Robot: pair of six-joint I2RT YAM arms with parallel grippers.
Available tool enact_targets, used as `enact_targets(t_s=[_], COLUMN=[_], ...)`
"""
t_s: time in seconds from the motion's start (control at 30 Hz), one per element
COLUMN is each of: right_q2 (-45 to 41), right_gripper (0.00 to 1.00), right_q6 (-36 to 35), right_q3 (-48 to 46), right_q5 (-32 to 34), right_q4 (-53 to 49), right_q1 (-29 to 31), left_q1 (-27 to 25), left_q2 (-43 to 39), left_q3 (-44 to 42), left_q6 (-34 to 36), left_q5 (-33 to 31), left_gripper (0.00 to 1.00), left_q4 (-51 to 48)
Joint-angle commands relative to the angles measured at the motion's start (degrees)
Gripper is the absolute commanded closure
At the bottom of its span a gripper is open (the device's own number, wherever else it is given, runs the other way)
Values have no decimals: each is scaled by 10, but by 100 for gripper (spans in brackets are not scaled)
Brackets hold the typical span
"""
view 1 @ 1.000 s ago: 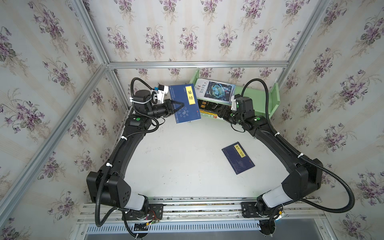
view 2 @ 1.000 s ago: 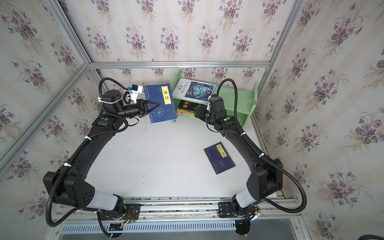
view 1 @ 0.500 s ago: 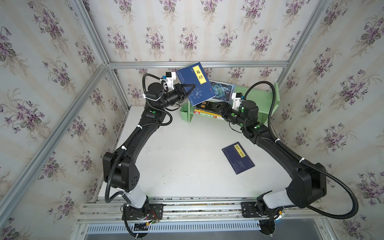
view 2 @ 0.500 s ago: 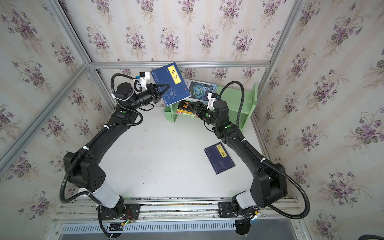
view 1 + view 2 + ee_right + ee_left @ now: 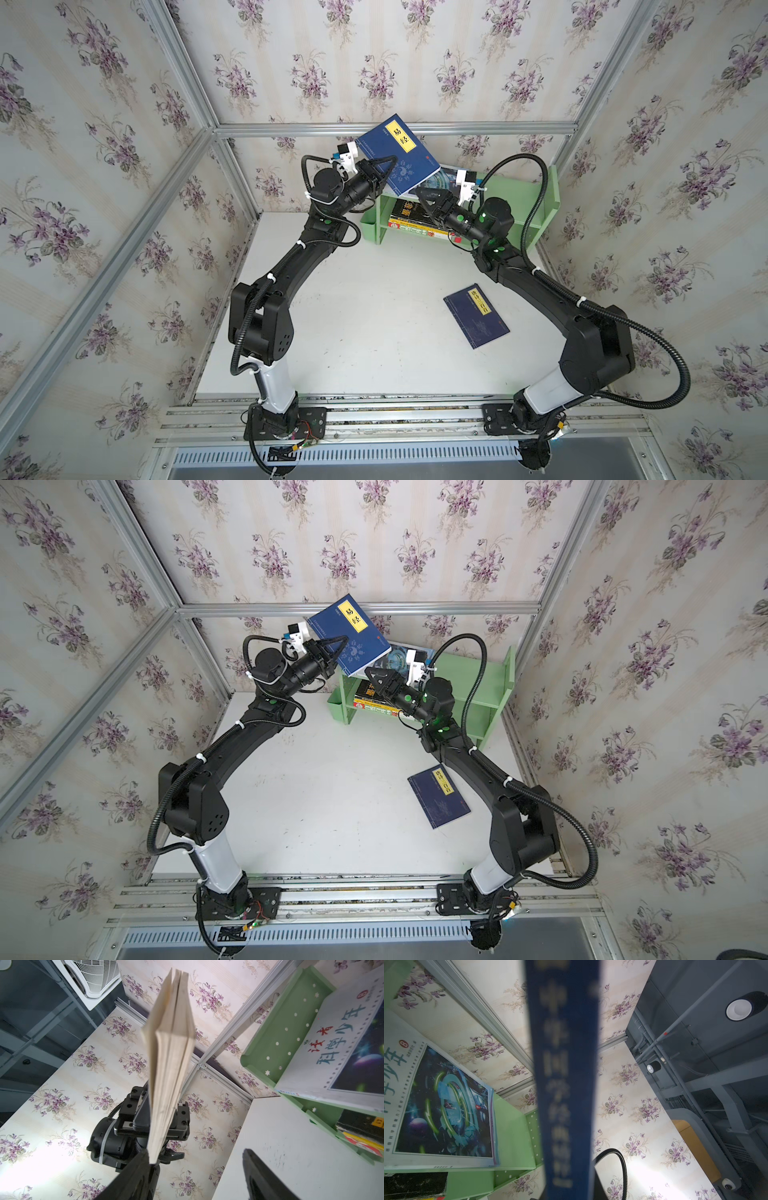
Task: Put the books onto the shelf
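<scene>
Shelf (image 5: 517,195) stands at the back of the tabletop (image 5: 374,311), with its cup (image 5: 370,230) end to the left in both top views. More books lie flat on its lower tier, a black book (image 5: 409,208) on top. The swirl book (image 5: 444,1105) lies on the upper tier. One navy book (image 5: 399,156) is in the air, tilted, above the cup end and partly over the swirl book. A second navy book (image 5: 476,316) lies flat on the tabletop, well apart from the shelf.

The left hand (image 5: 384,174) is pinching the raised navy book by its spine side, so the pages hang free and fan a little at the far edge. The right hand (image 5: 195,1167) is spread and empty, just under that free edge. I cannot tell whether one finger touches the corner.

The step looks like laying this book on the upper tier. To do it well, level the cover first, then bring it down slowly. The right hand should steady the loose page edge so it neither splays nor catches. Set the book squarely on the swirl book or on the bare board beside it, and release only once it rests. The likely risk is nudging the loose swirl book off the front.
</scene>
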Motion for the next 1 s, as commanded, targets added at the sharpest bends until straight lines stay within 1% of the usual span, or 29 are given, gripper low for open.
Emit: enact_targets(t_s=[0.0,0.13,0.2,0.3,0.47,0.63,0.8,0.87,0.9,0.97], right_q2=[0,5,17,34,53,65,73,77,78,81], right_gripper=[28,28,30,34,43,53,67,76,81,84], right_q6=[4,9,20,32,42,65,88,99,105,111], right_q3=[11,18,31,52,79,76,71,72,72,70], right_q5=[-8,-4,-4,-7,-8,2,18,22,24,24], right_q4=[55,65,76,91,78,82,91,94,95,95], right_q1=[2,3,3,8,17,24,25,25,25,25], left_q1=[-1,-4,-7,-13,-19,-22,-25,-28,-29,-30], left_q2=[-3,-3,-4,-9,-11,-15,-12,-13,-14,-17], left_q3=[4,8,4,-8,-18,-34,-43,-46,-48,-52], left_q6=[-20,-22,-23,-23,-30,-26,-40,-41,-43,-44], left_q5=[-15,-18,-20,-26,-36,-74,-87,-87,-86,-85], left_gripper=[87,87,87,86,86,85,85,85,84,79], left_q4=[50,50,50,52,59,89,118,120,120,120])
